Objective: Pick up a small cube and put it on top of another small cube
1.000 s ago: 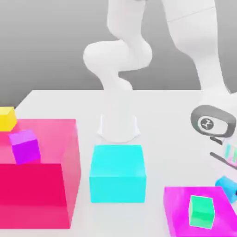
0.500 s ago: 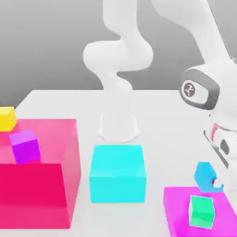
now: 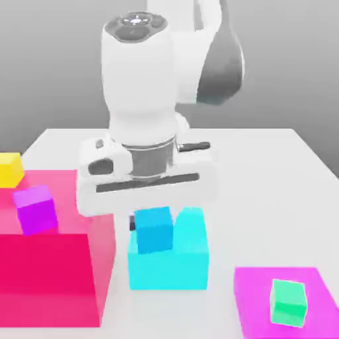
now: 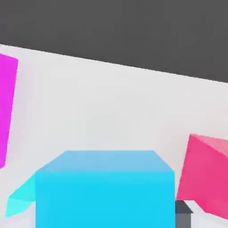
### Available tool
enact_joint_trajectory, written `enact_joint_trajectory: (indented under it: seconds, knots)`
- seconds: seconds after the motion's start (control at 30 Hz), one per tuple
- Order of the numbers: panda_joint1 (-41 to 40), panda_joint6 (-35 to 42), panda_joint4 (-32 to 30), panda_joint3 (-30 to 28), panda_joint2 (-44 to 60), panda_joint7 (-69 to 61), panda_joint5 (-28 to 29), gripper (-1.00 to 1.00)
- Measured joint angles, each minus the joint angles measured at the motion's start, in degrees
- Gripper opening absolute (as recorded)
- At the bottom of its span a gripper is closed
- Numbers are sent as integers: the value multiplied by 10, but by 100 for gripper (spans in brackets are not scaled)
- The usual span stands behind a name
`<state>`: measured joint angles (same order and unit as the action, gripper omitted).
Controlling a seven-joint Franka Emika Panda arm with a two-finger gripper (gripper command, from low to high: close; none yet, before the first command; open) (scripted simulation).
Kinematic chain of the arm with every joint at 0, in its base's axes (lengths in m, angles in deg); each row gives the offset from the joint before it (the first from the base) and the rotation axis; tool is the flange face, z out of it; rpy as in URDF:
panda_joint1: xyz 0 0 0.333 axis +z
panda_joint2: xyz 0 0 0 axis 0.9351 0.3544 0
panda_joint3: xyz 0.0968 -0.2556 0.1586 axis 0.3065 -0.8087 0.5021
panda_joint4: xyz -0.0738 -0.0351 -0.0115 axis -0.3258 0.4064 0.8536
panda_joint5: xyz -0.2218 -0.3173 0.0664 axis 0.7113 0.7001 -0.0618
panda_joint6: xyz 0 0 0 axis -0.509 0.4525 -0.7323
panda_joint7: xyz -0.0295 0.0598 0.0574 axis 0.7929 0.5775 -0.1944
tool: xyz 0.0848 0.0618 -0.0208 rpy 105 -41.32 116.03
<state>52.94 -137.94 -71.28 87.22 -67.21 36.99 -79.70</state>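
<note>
The blue cube [image 3: 154,230] and the gripper [image 3: 151,233] have swung from the exterior view's four o'clock to near its center, in front of the cyan block [image 3: 168,270].

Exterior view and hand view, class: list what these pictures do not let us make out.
- Blue cube: its back is turned away in the exterior view.
- Cyan block: the blue cube hides part of its top in the exterior view.
- Yellow cube: cut off by the exterior view's left edge.
- Magenta slab: cut off by the hand view's edge.
- Arm: its base is hidden behind the hand in the exterior view.
</note>
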Motion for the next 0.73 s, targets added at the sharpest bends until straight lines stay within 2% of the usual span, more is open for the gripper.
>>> enact_joint_trajectory:
  seconds: [0.2,0.47,0.6,0.63,0.73]
  knots:
    - [-79,47,8,-47,-61,175,-10,-100]
    - [-217,104,34,-108,-115,410,46,-100]
    - [-242,48,0,-109,-100,460,68,-100]
    - [-241,28,-13,-111,-92,461,68,100]
    - [-241,28,-13,-111,-92,461,68,100]
